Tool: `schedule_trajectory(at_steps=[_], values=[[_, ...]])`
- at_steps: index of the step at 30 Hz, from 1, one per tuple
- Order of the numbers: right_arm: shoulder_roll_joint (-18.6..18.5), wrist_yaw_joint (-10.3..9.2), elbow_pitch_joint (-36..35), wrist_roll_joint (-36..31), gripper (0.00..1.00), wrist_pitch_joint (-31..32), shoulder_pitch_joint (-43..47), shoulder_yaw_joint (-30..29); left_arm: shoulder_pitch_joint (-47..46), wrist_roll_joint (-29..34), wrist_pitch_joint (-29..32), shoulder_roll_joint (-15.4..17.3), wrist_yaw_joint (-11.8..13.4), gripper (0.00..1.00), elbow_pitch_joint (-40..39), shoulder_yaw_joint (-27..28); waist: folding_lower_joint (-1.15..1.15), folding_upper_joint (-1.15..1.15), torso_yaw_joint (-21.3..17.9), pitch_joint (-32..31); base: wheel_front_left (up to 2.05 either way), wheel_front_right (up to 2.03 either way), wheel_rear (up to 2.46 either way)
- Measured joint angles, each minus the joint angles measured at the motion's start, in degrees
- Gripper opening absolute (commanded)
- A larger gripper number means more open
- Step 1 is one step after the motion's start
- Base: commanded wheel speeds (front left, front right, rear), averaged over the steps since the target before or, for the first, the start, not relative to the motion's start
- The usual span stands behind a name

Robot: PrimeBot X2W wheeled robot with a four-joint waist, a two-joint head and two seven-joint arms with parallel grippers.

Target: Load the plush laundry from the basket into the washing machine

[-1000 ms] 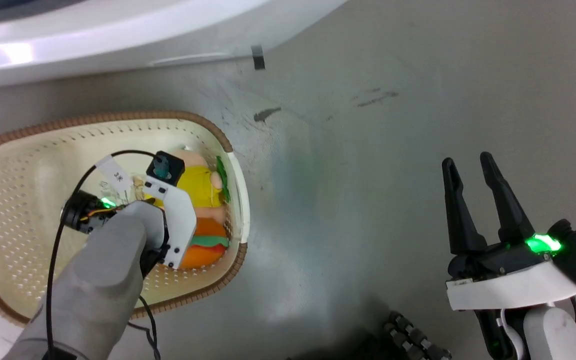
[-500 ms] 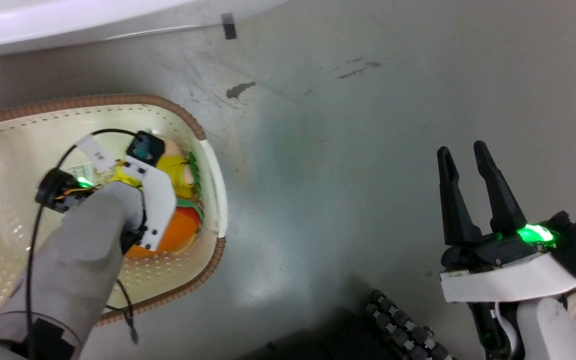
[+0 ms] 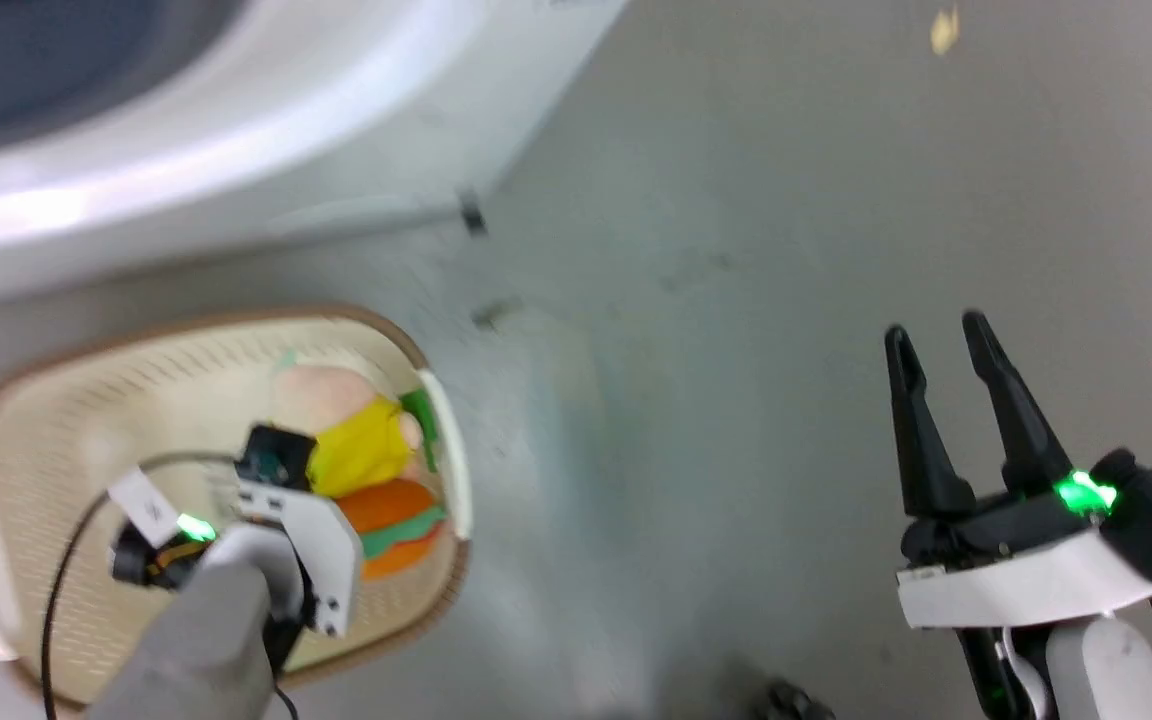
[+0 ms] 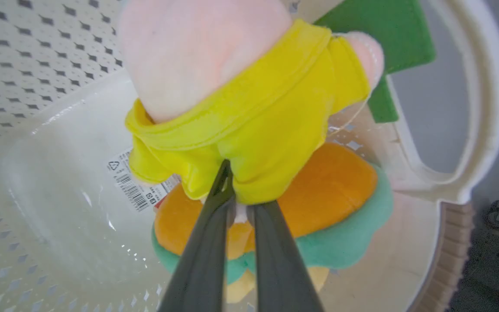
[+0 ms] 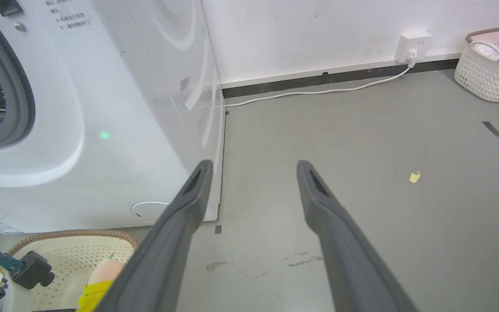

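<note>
The left fingers [image 4: 208,242] were pressed almost together, pinching a fold of yellow cloth on the plush laundry [image 4: 249,125], probably because loose fabric gives them something to lift by. The bundle sat within the basket [image 4: 487,130], near its handle end. The right fingers [image 3: 921,440] stood spread and empty above the floor [image 3: 736,250], seemingly kept clear. The washing machine [image 5: 124,130] stood just beyond the basket.

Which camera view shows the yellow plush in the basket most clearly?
The left wrist view: the yellow plush is near and sharp, and the left gripper has its fingers shut on the yellow cloth. The head view shows it small and blurred inside the basket. The right wrist view shows one corner at its bottom edge.
</note>
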Motion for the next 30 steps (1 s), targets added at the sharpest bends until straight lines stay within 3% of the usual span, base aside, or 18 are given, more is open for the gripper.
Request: schedule_trajectory(at_steps=[4, 10, 11, 12, 17, 22, 26, 30], values=[[-0.01, 0.0, 0.82, -2.07, 1.0, 0.0, 2.32, -1.27, 3.88, -1.42, -4.72, -1.2, -0.57, 0.0, -0.69, 0.91, -0.01, 0.0, 2.89, -7.36, 0.0, 0.0, 0.0], [-0.02, -0.01, 1.42, -4.71, 1.0, 0.0, 6.3, -3.07, 9.45, -3.24, -6.8, -2.2, -1.01, 0.0, -5.48, 3.0, -0.02, 0.0, 8.06, -17.09, 0.0, 0.0, 0.0], [-0.01, -0.01, 1.47, -4.92, 1.0, 0.0, 6.77, -3.13, 10.24, -3.35, -6.95, -2.25, -0.49, 0.0, -7.13, 3.56, -0.02, 0.0, 9.03, -18.49, 0.0, 0.0, 0.0], [0.0, -0.01, 1.59, -5.28, 1.0, 0.0, 7.79, -3.55, 13.25, -2.31, -7.14, -1.72, 1.72, 0.0, -15.15, 5.65, -0.02, 0.0, 11.84, -22.22, 0.0, 0.0, 0.0], [0.0, -0.01, 1.87, -5.34, 1.0, 0.0, 9.15, -4.01, 20.74, 0.33, -7.13, -0.99, 6.66, 0.0, -31.72, 12.82, -0.02, 0.0, 15.94, -26.99, 0.0, 0.0, 0.0], [0.02, -0.01, 1.41, -5.45, 1.0, 0.0, 9.33, -3.27, 25.4, 5.2, -7.14, -0.42, 10.71, 0.0, -49.13, 21.17, -0.02, 0.0, 18.46, -27.99, 0.0, 0.0, 0.0], [0.01, -0.01, 0.64, -5.66, 1.0, 0.0, 9.09, -2.98, 25.24, 8.25, -7.14, -0.58, 11.04, 0.0, -58.35, 26.61, -0.01, 0.0, 18.38, -25.7, 0.0, 0.0, 0.0], [0.0, -0.01, -0.34, -5.66, 1.0, 0.0, 6.84, -2.85, 19.42, 10.27, -7.12, 1.07, 9.99, 0.0, -60.04, 28.18, 0.01, 0.0, 17.71, -21.13, 0.0, 0.0, 0.0]])
